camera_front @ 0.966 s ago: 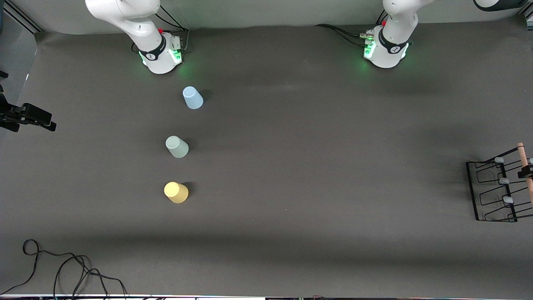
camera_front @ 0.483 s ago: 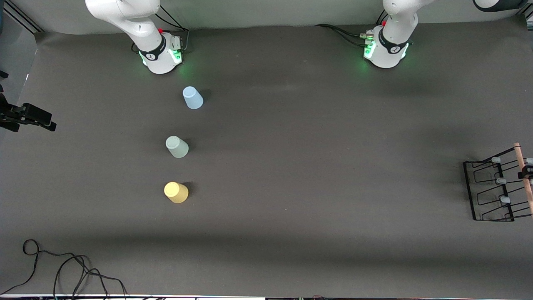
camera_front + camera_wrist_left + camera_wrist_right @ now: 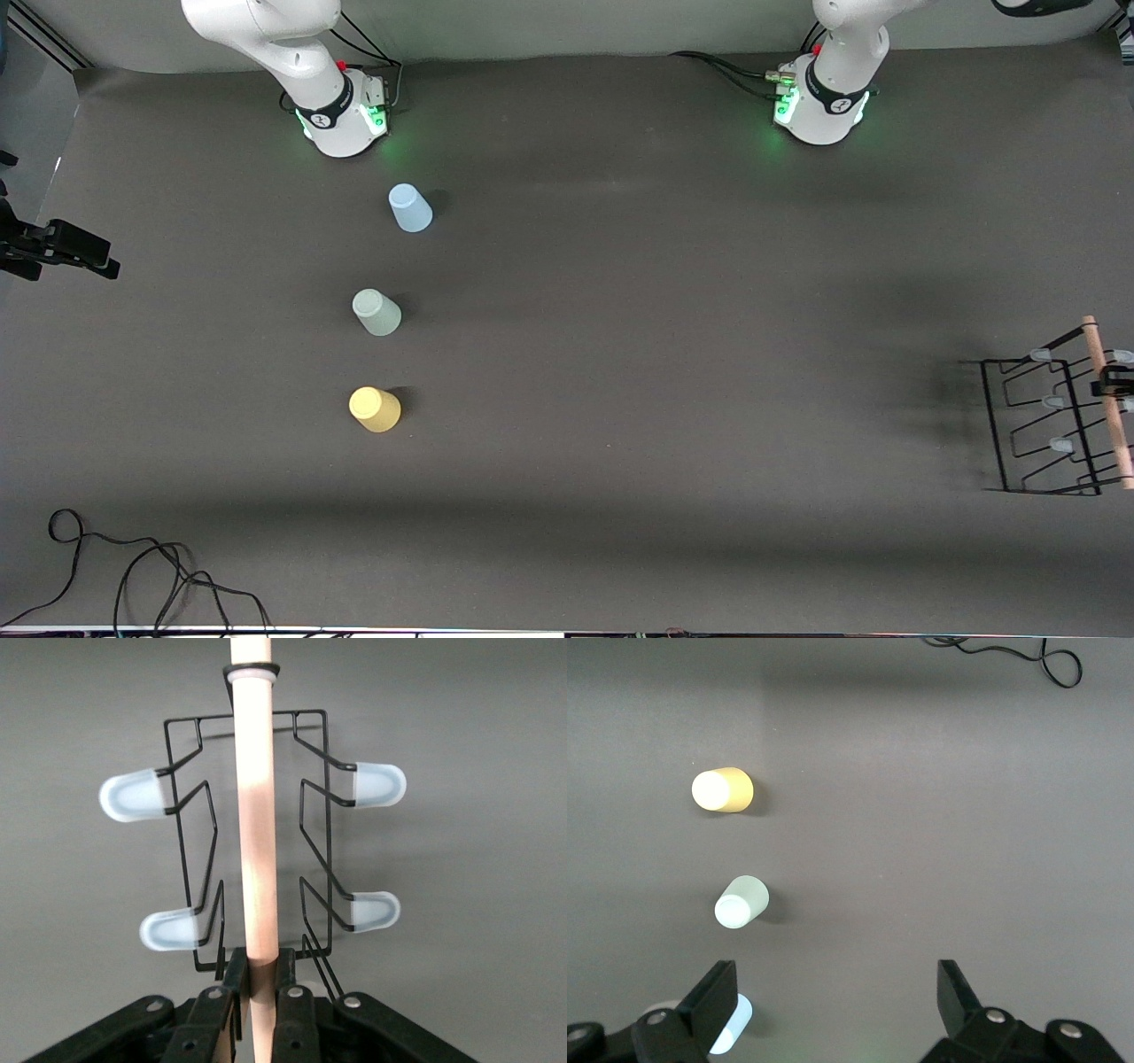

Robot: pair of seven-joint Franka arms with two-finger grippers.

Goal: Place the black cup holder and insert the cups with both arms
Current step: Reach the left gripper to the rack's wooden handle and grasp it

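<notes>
In the front view the black cup holder [image 3: 1045,425] hangs at the left arm's end of the table, its wooden rod handle [image 3: 1106,403] caught in the left gripper [image 3: 1114,385]; the rod's long axis runs from the robots' side toward the front camera, and the wire base spreads from the rod toward the middle of the table. A shadow lies apart from the base, so I judge the rack is off the mat, with open table under it and toward the cups. The three cups stand mouth down in a row well away from that gripper, toward the right arm's end: the light blue cup [image 3: 410,208] closest to the right arm's base, the pale green cup [image 3: 376,313] next, the yellow cup [image 3: 375,409] closest to the front camera. The left wrist view adds what the front view cannot: both fingers clamp the rod [image 3: 260,815] nearer its middle, the rod lying across the gripper [image 3: 262,997], with four pale-capped pegs [image 3: 133,796] sticking out to either side. In the right wrist view the right gripper [image 3: 837,992] waits high over the mat with its jaws spread wide, empty; the blue cup [image 3: 732,1025] sits almost under one finger, the green [image 3: 741,902] and yellow [image 3: 722,790] strung out ahead, so the right arm is plainly the nearer one for the cups.
</notes>
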